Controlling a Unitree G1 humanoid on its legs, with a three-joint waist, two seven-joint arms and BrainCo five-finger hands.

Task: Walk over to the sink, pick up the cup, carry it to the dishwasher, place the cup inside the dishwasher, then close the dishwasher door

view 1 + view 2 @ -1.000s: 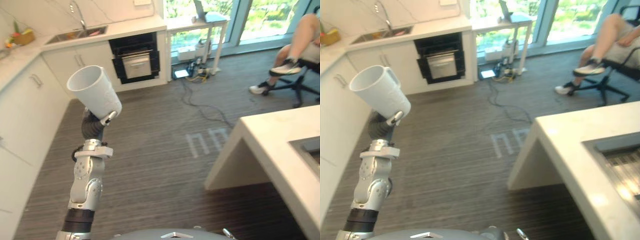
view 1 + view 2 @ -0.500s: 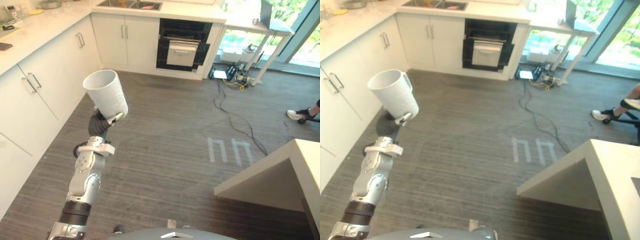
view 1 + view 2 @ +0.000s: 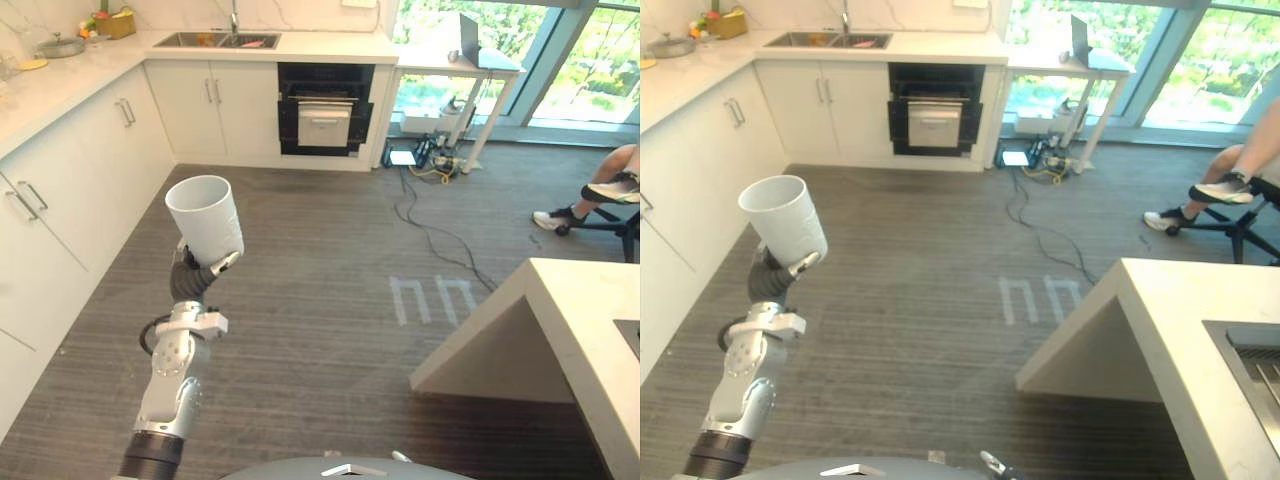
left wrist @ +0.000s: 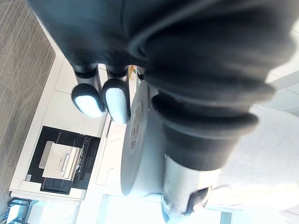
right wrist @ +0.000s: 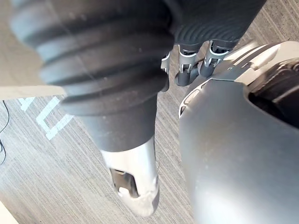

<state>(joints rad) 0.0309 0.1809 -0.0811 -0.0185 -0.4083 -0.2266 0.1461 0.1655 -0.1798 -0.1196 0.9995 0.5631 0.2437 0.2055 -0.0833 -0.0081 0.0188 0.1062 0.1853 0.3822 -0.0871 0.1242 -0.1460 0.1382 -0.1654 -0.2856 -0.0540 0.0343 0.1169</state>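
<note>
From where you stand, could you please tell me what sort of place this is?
Most likely a kitchen: a sink set into a white counter, the dishwasher beside white cabinets.

We see a plain white cup (image 3: 205, 218); the dishwasher (image 3: 323, 122) is black with a pale silver front panel, white cabinets (image 3: 190, 110) to its left, and before it a grey-brown floor (image 3: 300, 330) of fine dark stripes
</note>
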